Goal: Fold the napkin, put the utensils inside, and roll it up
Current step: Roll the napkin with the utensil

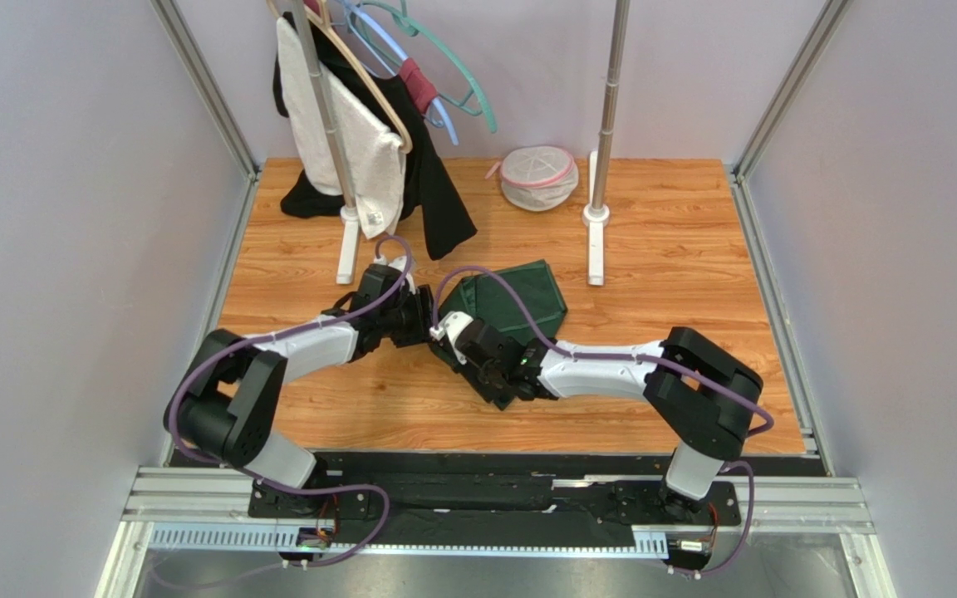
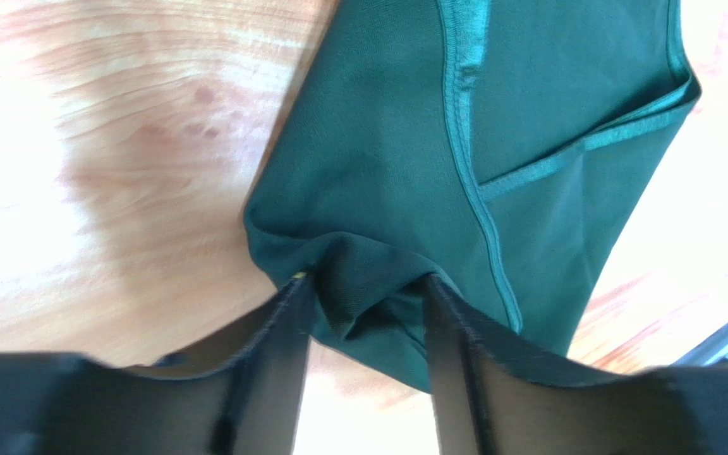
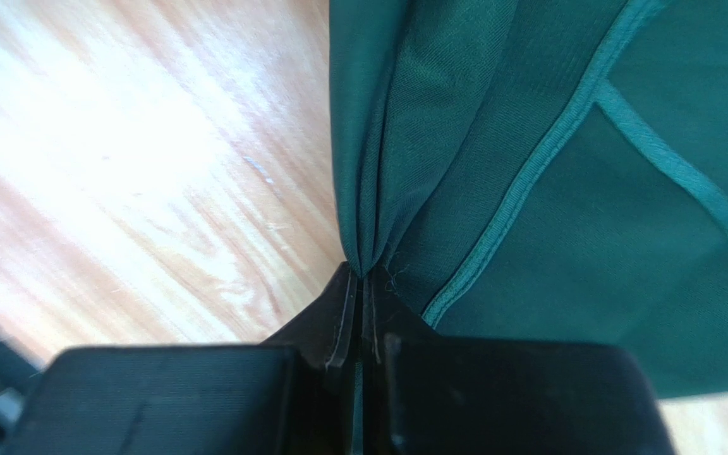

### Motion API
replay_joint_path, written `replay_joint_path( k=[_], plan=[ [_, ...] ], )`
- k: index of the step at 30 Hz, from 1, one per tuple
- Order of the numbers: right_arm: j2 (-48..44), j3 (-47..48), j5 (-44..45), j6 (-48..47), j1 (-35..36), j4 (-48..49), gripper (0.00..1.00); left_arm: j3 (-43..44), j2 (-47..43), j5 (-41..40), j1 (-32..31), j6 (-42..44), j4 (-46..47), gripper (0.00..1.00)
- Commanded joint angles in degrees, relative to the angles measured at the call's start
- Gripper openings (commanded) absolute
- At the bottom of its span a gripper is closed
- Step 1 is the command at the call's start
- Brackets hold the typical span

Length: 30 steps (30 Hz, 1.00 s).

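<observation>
The dark green napkin (image 1: 519,299) lies partly folded on the wooden table, its stitched hems showing in both wrist views. My left gripper (image 1: 425,322) is at the napkin's near-left corner. In the left wrist view its jaws (image 2: 366,284) stand apart, open, with a bunched fold of napkin (image 2: 529,123) loose between the fingertips. My right gripper (image 1: 456,336) is right beside it and is shut on a pinched pleat of the napkin (image 3: 577,237), the cloth fanning out from the closed tips (image 3: 360,275). The utensils are out of view.
A clothes rack stands at the back with hangers and hanging garments (image 1: 359,137); its two white feet (image 1: 595,214) rest on the table. A round mesh pouch (image 1: 539,177) sits at the back. Metal frame posts and grey walls border the tabletop (image 1: 696,274).
</observation>
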Motion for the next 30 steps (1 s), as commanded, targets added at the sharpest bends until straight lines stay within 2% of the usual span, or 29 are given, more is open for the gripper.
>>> replay_joint_path(
  k=[1,2,8,14,18,22,27,30],
  plan=[
    [-1.96,-2.55,-18.39,3.68,-4.11,1.10,0.00,-1.05,-7.55,-5.53,0.32,3.04,-7.27,0.62],
    [-2.14,-3.16,-22.85,4.64,-6.12,1.81,0.00,-1.40,-8.96,-6.24,0.32,3.56,-7.81,0.66],
    [-0.56,-2.21,-35.44,6.58,-12.37,2.61,0.00,-5.97,-19.85,-10.38,0.67,5.84,-9.57,0.72],
    [2.59,-0.36,-47.04,9.04,-17.30,2.51,0.00,-12.91,-26.54,-8.36,0.76,9.54,-1.95,0.72],
    [5.94,1.31,-53.74,11.15,-20.38,2.43,0.00,-14.33,-26.03,-2.75,0.76,12.53,2.90,0.72],
    [9.28,2.63,-58.57,13.52,-23.36,3.21,0.00,-14.85,-25.05,-0.98,0.76,15.52,4.66,0.72],
    [12.26,3.25,-59.81,14.85,-25.30,4.10,0.00,-17.31,-26.29,3.23,0.76,13.86,10.19,0.70],
    [13.67,3.42,-59.99,15.29,-26.09,4.45,0.00,-17.49,-23.57,7.35,0.67,11.66,13.44,0.68]
  ],
)
